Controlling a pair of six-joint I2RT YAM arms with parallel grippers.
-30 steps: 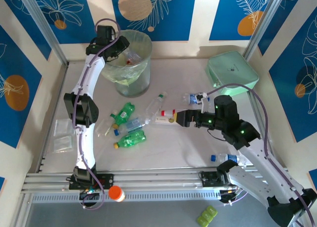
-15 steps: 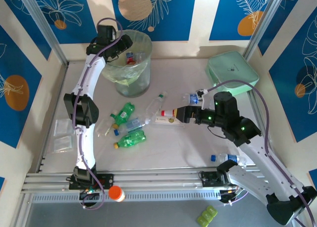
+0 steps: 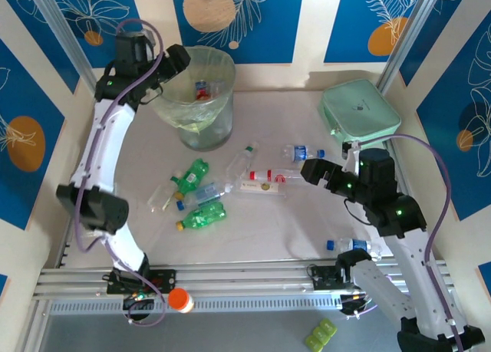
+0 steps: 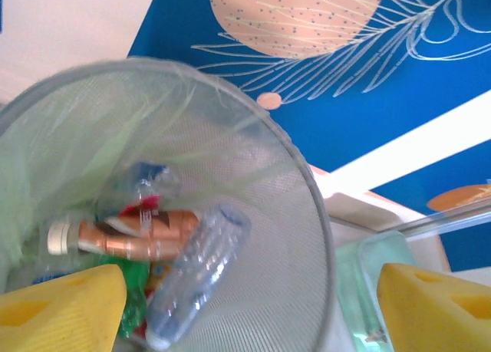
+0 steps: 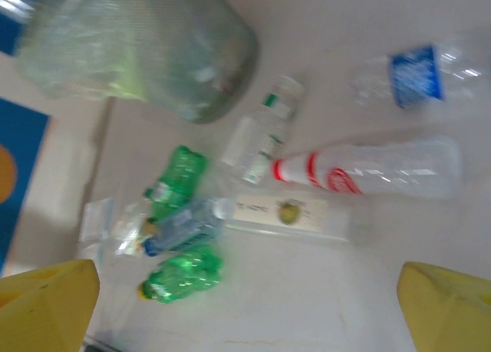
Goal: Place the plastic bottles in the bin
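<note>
In the top view, you are holding the right gripper (image 3: 313, 170), spread and empty, just right of the red-banded bottle (image 3: 270, 176) lying mid-table; I'd be squaring the fingers across its body before closing. The left gripper (image 3: 175, 60) is hanging wide open and empty at the left rim of the bin (image 3: 203, 126). In the left wrist view, a brown bottle (image 4: 146, 241) is lying inside the bin, a clear one beside it in full view. In the right wrist view, blur is smearing every label, so you are judging height poorly.

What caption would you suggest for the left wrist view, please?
Open left gripper poised over the bin, with several bottles lying inside.
</note>
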